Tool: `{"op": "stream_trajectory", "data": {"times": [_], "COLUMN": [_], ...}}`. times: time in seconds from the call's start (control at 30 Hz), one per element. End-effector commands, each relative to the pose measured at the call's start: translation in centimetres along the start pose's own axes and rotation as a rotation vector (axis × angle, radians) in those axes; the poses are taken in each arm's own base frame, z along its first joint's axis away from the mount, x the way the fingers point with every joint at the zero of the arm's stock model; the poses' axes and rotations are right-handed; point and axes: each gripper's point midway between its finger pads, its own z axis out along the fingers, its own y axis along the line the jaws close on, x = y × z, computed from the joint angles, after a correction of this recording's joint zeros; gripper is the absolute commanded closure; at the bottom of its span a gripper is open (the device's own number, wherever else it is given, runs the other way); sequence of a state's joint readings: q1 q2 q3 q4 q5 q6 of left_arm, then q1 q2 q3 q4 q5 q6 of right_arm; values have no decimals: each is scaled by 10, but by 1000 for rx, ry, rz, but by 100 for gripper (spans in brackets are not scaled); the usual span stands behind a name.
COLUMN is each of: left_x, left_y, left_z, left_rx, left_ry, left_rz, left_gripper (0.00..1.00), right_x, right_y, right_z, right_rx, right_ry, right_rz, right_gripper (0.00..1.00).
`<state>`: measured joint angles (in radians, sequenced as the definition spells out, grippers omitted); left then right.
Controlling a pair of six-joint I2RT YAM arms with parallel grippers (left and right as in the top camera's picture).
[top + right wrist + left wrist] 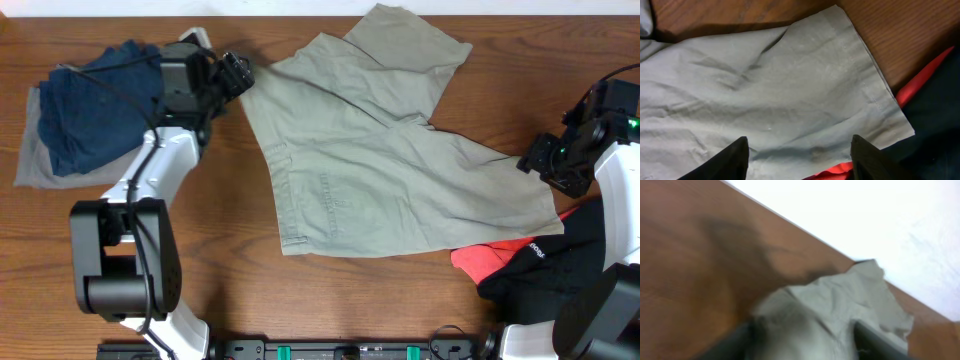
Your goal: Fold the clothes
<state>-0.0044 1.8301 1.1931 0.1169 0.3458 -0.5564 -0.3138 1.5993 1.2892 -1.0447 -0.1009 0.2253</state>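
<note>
**Overhead.** Item: shorts (370,150), khaki-grey, spread flat mid-table (300,310); one leg reaches the far edge, the other runs toward the right edge. We note the left gripper (238,75) at the waist corner nearest the far left and the right gripper (545,160) at the hem by the right edge. A dark blue pile (95,100) sits at the far left corner; a red garment (490,260) and a black garment (540,260) sit at the near right corner.

**Left wrist.** Blurred. The left gripper (800,342) has its fingers wide apart, with the shorts (840,305) below them; it holds nothing.

**Right wrist.** The right gripper (797,155) is well parted above the shorts (780,85) hem and holds nothing; the red garment (925,75) shows just beyond.

**Step, as we judge it.** Letting go of the corners after spreading the shorts. Next, both grippers must close on cloth, lift together, and carry one side over the other.
</note>
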Motion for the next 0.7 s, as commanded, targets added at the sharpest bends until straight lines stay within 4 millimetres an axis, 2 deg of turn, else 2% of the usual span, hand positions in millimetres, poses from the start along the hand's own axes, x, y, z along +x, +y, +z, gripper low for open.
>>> {"op": "stream_trajectory", "data": {"times": [0.0, 0.03, 0.13, 0.23, 0.37, 0.5, 0.67], "left_x": [47, 63, 113, 147, 173, 198, 225], "left_y": [22, 32, 60, 74, 75, 55, 53], "left_z": [-5, -10, -35, -62, -89, -113, -141], "left_rx": [-73, -117, -245, -341, -377, -296, -362], "left_ry": [195, 261, 475, 630, 772, 931, 1063], "left_rz": [-64, -71, -70, -127, -168, -210, -250], "left_gripper": [2, 2, 2, 2, 2, 2, 2], "right_x": [0, 2, 12, 23, 32, 40, 44], "right_y": [6, 6, 10, 2, -34, -39, -40], "right_z": [-5, -5, -5, -4, 3, 15, 20], "right_rx": [-19, -22, -50, -12, 170, 179, 180], "right_ry": [-5, 4, 43, 88, 91, 105, 110], "right_rz": [-19, -23, -50, -23, 193, 210, 212], "right_gripper": [29, 24, 1, 1, 2, 3, 2]}}
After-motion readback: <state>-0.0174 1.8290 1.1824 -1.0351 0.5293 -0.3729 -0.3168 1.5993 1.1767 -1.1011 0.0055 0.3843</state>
